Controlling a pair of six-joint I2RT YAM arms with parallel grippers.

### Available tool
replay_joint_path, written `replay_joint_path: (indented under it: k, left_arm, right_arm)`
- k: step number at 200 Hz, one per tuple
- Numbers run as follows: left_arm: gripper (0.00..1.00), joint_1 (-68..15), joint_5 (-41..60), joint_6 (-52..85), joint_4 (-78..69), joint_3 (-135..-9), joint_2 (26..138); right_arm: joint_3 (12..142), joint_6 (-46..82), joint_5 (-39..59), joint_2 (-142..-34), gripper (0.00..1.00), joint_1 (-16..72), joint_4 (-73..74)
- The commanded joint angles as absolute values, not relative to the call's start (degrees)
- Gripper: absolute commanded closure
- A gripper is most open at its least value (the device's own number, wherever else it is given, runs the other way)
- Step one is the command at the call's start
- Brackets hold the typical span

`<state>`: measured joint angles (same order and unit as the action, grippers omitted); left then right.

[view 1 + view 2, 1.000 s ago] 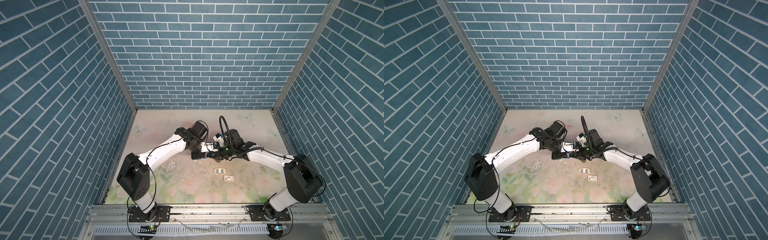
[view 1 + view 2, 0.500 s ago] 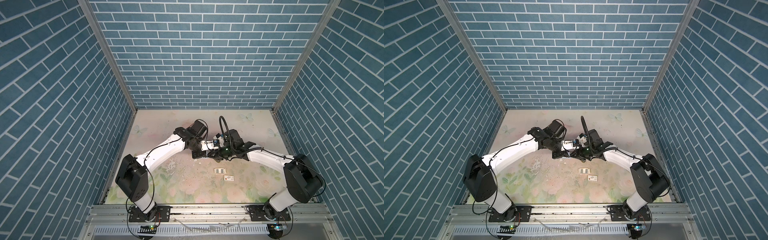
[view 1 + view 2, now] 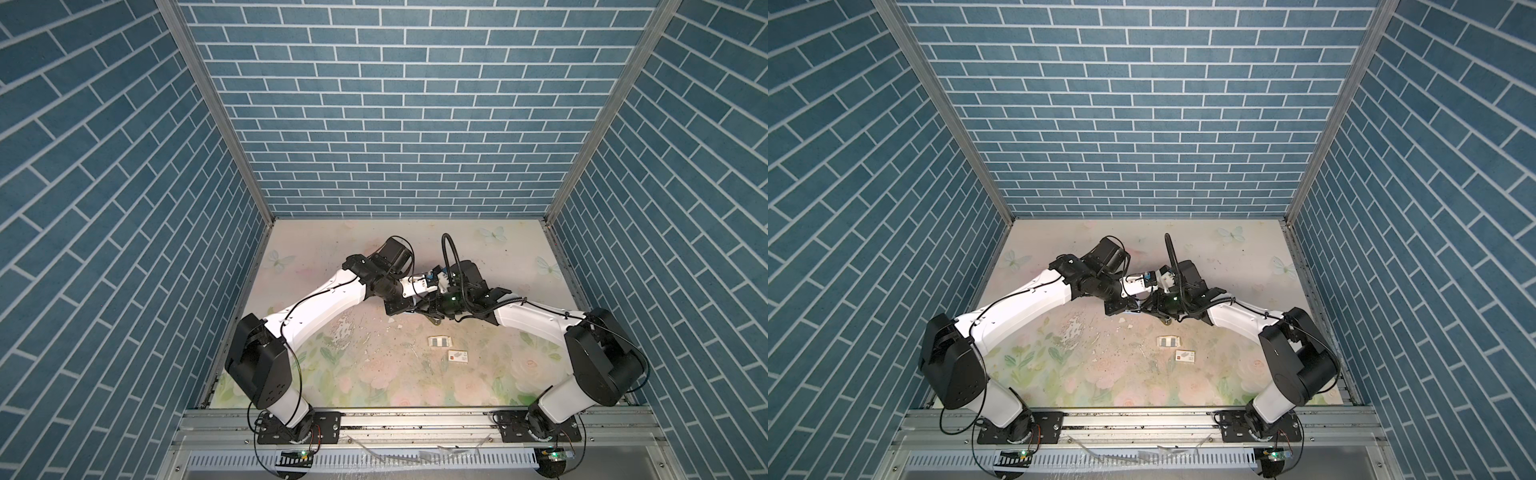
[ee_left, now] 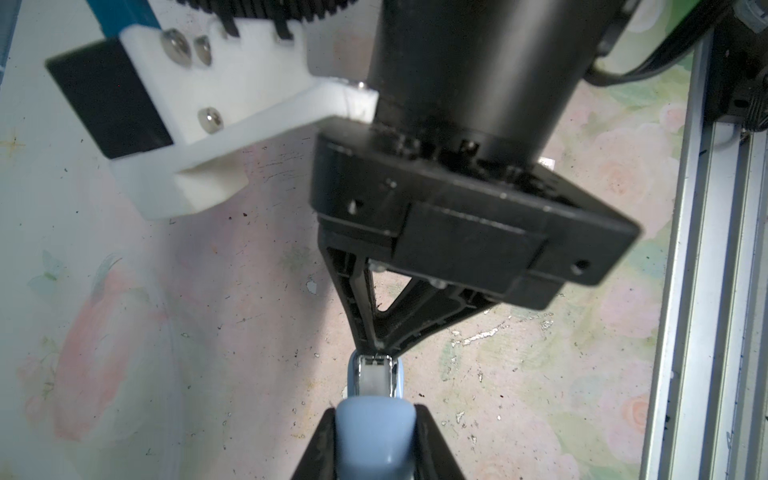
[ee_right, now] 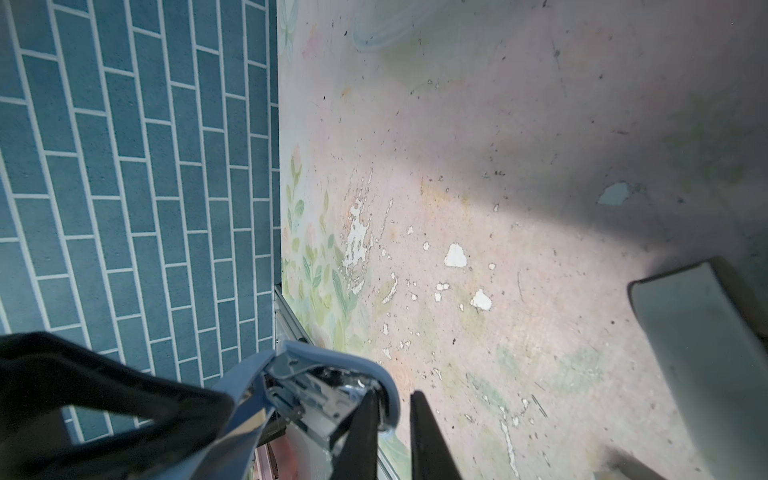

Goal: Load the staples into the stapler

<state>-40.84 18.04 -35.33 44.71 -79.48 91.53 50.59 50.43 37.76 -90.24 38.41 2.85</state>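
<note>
**Opening the stapler without twisting it**

The left tool (image 4: pixel 376 436) is pinching the blue stapler (image 4: pixel 375 419) by its body. The right tool (image 5: pixel 392 432) is nipping the rim at its front end, seemingly to swing the lid up. That pull should be following the hinge's arc, against a firm left grip. The staples (image 3: pixel 435 342) are lying in their cream tray (image 3: pixel 439 338) on the bench (image 3: pixel 374 374), well apart.

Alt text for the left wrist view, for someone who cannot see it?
The left gripper clamps a pale blue stapler between its black fingers, while the right gripper points in from the opposite side, its tips pinched together at the stapler's metal front end. Behind them lies a worn floral tabletop with an aluminium rail along one edge.
</note>
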Motion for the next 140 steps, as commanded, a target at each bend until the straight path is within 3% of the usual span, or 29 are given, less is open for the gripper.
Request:
replay_joint_path:
  k: [1,140]
  left_arm:
    - [1.0,-41.1,20.9,-32.7,39.4,-81.8,89.3]
    - [1.0,-41.0,19.7,-30.1,36.3,-81.3,88.1]
  right_arm:
    - [49.5,52.1,37.4,-91.1,0.84,39.5,6.3]
    - [48.9,53.6,35.9,-90.2,0.84,40.1,8.4]
